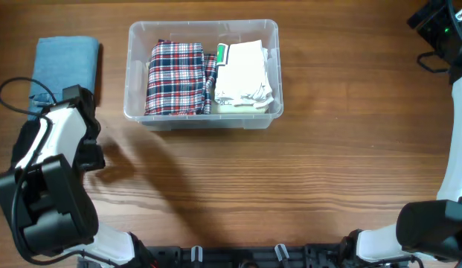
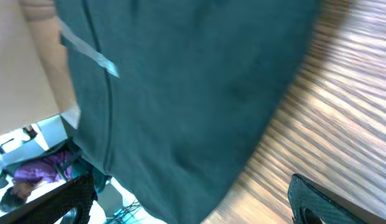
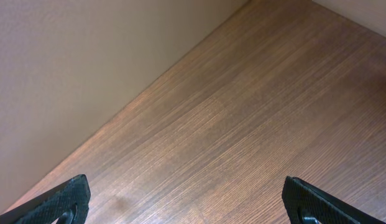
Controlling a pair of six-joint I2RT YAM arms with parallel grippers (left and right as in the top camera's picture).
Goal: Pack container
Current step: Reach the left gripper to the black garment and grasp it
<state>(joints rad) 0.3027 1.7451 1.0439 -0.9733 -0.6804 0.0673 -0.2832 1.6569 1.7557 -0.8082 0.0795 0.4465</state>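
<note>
The left arm (image 1: pixel 45 138) was extended forward on the left side, white links angled over its black base. The left gripper (image 2: pixel 189 202) had its jaws spread wide. The right arm (image 1: pixel 457 179) reached toward the far right corner. The right gripper (image 3: pixel 186 202) was likewise fully spread.

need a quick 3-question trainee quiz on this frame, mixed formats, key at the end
1. True or false: the blue folded garment lies inside the container.
2. In the overhead view, where is the white garment? A) container's left side B) container's right side C) outside the container
3. Fill in: the left claw and the right claw are both ____.
Key: 1 false; 2 B; 3 open.
</note>
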